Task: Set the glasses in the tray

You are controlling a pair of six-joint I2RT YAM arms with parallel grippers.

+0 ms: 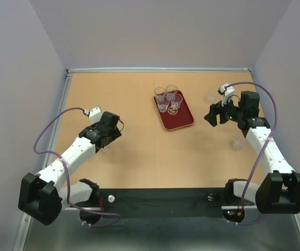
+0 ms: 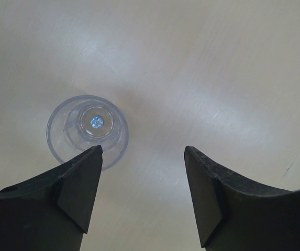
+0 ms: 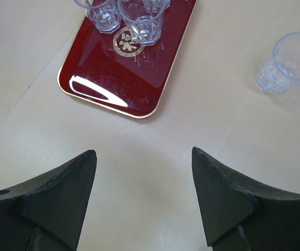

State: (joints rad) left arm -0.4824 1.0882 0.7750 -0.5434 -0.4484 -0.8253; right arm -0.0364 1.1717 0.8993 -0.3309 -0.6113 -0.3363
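The dark red tray (image 1: 179,119) lies right of the table's centre, with a cluster of clear glasses (image 1: 168,98) on its far half. In the right wrist view the tray (image 3: 102,73) is ahead, with glasses (image 3: 139,23) by its gold emblem. My right gripper (image 1: 211,116) (image 3: 143,152) is open and empty, just right of the tray. A loose glass (image 3: 288,63) (image 1: 211,94) stands beyond it. Another glass (image 1: 237,141) stands by the right forearm. My left gripper (image 1: 106,144) (image 2: 143,149) is open, pointing down over a glass (image 2: 87,130). That glass lies by the left fingertip, outside the jaws.
Grey walls close off the table at the left, back and right. A metal rail (image 1: 160,69) runs along the far edge. The arm bases and a black bar (image 1: 160,201) are at the near edge. Purple cables loop from both wrists.
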